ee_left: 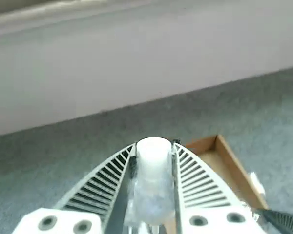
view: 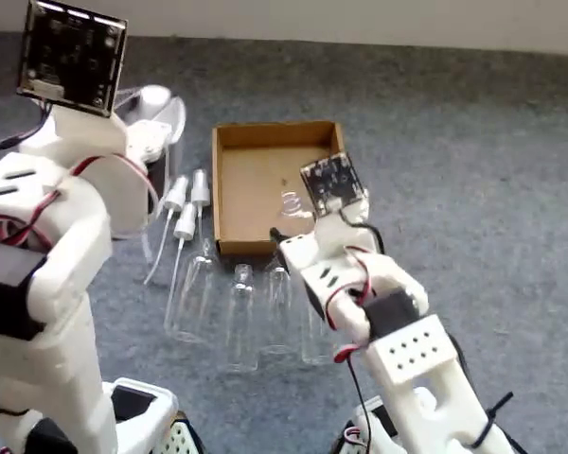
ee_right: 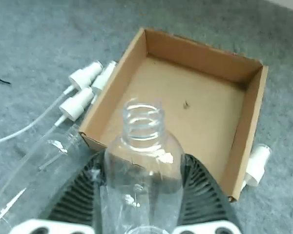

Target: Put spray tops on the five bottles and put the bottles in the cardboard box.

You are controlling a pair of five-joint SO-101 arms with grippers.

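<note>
My right gripper (view: 286, 232) (ee_right: 144, 165) is shut on a clear bottle (ee_right: 142, 156) with no top. It holds the bottle upright at the near edge of the cardboard box (view: 256, 175) (ee_right: 200, 97); the bottle's neck (view: 289, 201) shows over the box. My left gripper (view: 154, 106) (ee_left: 154, 151) is raised left of the box, shut on a white spray top (ee_left: 153, 156). Three spray tops (view: 185, 203) (ee_right: 85, 87) lie on the carpet left of the box. Several clear bottles (view: 239, 307) lie in a row in front of the box.
Grey carpet covers the table. Another white spray top (ee_right: 256, 165) lies just outside the box's wall, on the side away from the three tops. A lying bottle (ee_right: 36, 163) is close beside my right gripper. A pale wall (ee_left: 136, 63) stands behind.
</note>
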